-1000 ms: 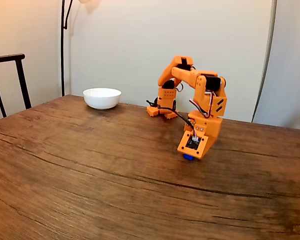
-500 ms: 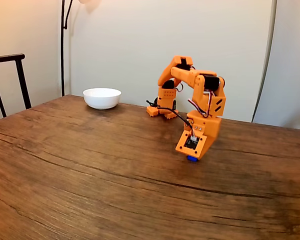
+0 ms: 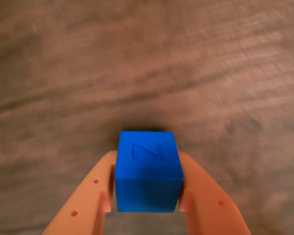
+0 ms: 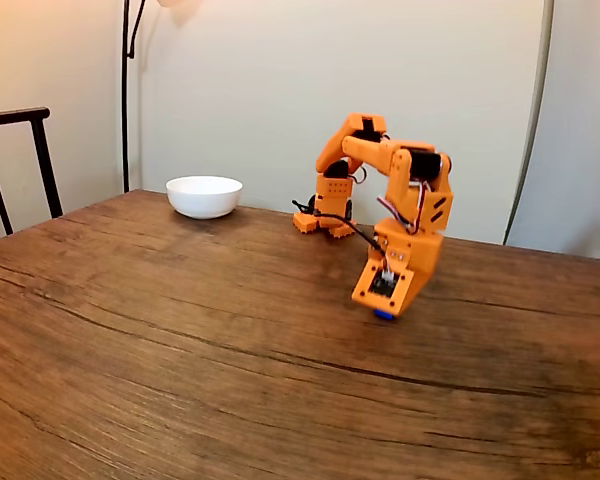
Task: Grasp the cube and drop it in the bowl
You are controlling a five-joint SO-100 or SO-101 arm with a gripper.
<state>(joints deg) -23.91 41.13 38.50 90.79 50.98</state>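
A small bright-blue cube [image 3: 148, 171] with an embossed mark on its top face sits between my two orange fingers [image 3: 90, 196], and both press against its sides. My gripper [image 3: 147, 208] is shut on it, just above the wooden table. In the fixed view the cube [image 4: 384, 314] peeks out under the orange gripper [image 4: 386, 310] at centre right, slightly off the tabletop. The white bowl [image 4: 204, 196] stands at the far left of the table, well away from the arm.
The arm's orange base [image 4: 325, 215] stands at the back of the wooden table [image 4: 180, 340], with a black cable trailing to the wrist. A dark chair [image 4: 15, 165] stands at the left edge, and a lamp pole [image 4: 126, 90] rises behind the bowl.
The gripper has risen slightly with the cube in it and shifted a little; the cube now hangs just off the table.
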